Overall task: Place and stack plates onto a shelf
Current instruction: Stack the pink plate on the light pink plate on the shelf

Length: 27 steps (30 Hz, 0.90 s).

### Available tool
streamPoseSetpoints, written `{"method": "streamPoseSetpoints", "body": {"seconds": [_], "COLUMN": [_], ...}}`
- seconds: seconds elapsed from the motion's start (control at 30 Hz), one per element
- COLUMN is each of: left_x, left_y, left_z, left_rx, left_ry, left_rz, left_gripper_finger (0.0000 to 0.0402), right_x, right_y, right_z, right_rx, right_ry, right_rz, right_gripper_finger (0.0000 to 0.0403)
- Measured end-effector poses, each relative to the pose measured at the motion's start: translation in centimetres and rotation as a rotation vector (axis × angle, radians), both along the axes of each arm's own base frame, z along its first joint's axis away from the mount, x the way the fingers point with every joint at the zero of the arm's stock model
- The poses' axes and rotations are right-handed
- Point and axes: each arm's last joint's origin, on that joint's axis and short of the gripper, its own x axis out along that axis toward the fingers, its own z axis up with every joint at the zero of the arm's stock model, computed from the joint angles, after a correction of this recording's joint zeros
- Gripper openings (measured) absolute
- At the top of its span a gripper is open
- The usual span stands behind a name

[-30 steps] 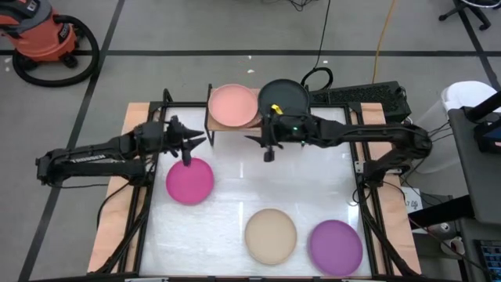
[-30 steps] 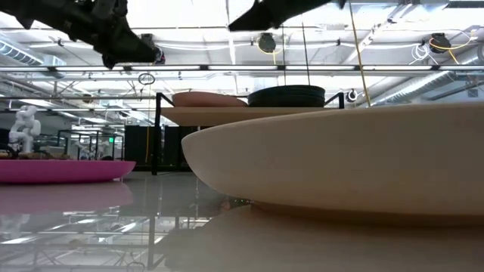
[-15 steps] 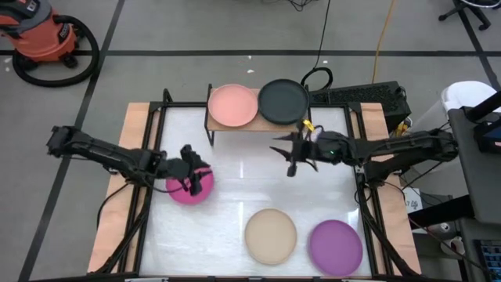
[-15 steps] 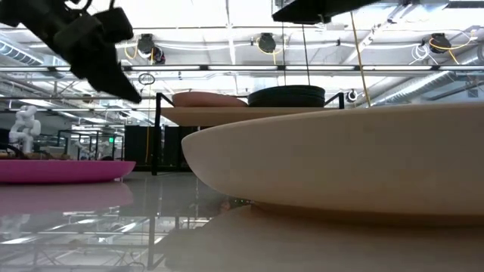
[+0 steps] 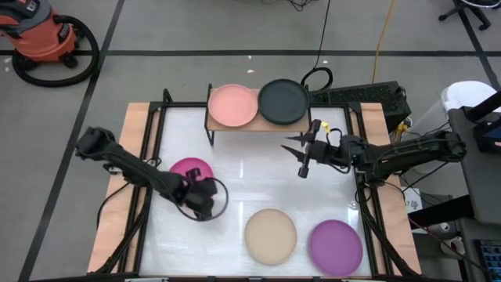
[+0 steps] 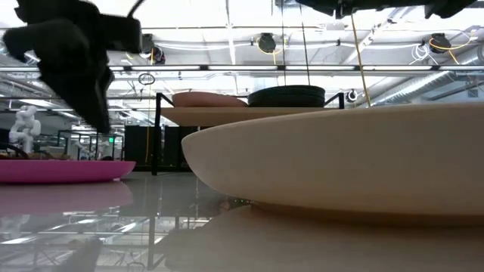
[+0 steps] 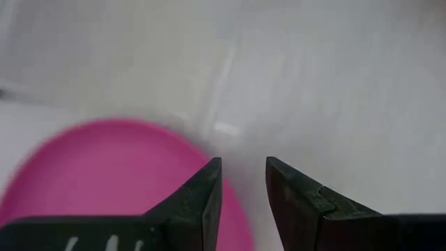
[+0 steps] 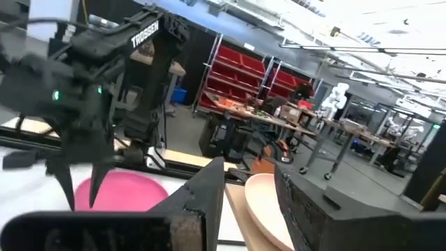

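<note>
The shelf (image 5: 258, 124) stands at the table's far edge and carries a salmon plate (image 5: 232, 105) and a black plate (image 5: 283, 101). In the low view the black ones (image 6: 287, 96) form a stack. A magenta plate (image 5: 186, 169) lies flat at left centre, a beige plate (image 5: 271, 236) and a purple plate (image 5: 335, 246) near the near edge. My left gripper (image 5: 200, 205) hovers open over the magenta plate's near right rim (image 7: 223, 209), fingers a little apart. My right gripper (image 5: 294, 157) hangs part open in front of the shelf's right end, above the table.
Black frame rails run along both sides of the white table (image 5: 235, 180). A cable loop (image 5: 219, 200) hangs by the left gripper. A bare stretch of table lies between the shelf and the near plates. In the low view the beige plate (image 6: 340, 159) fills the foreground.
My left gripper has swept from the magenta plate's far rim across it toward the near edge and come lower, the arm swinging round. My right gripper has drawn back from the shelf's front toward the table's right edge. No plate has moved.
</note>
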Motion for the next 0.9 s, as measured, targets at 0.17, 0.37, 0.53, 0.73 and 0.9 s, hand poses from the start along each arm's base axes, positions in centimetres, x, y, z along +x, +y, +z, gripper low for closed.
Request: {"method": "streamPoseSetpoints", "body": {"seconds": [0.17, 0.37, 0.53, 0.73, 0.9], "left_x": [1.0, 1.1, 0.9, 0.8, 0.5], "left_y": [-0.4, 0.5, 1.2, 1.2, 1.3], "left_z": [-2.1, -3.1, -3.3, -3.3, -3.9], "left_rx": [-0.025, -0.012, -0.007, -0.002, -0.015], "left_ry": [0.116, 0.179, 0.198, 0.202, 0.192], "left_rz": [0.018, 0.142, 0.206, 0.214, 0.250], "left_gripper_finger": [0.0118, 0.0118, 0.0118, 0.0118, 0.0118], "right_x": [0.0, 0.0, 0.0, 0.0, 0.0], "right_y": [0.4, 1.0, 1.3, 1.4, 1.4], "right_z": [-0.2, -0.3, -0.4, -0.4, -0.4], "right_rx": [0.012, 0.012, 0.012, 0.030, 0.034], "right_ry": [0.017, 0.030, 0.031, 0.027, 0.030], "right_rz": [0.023, 0.047, 0.060, 0.064, 0.064], "right_gripper_finger": [0.0110, 0.0110, 0.0110, 0.0110, 0.0110]}}
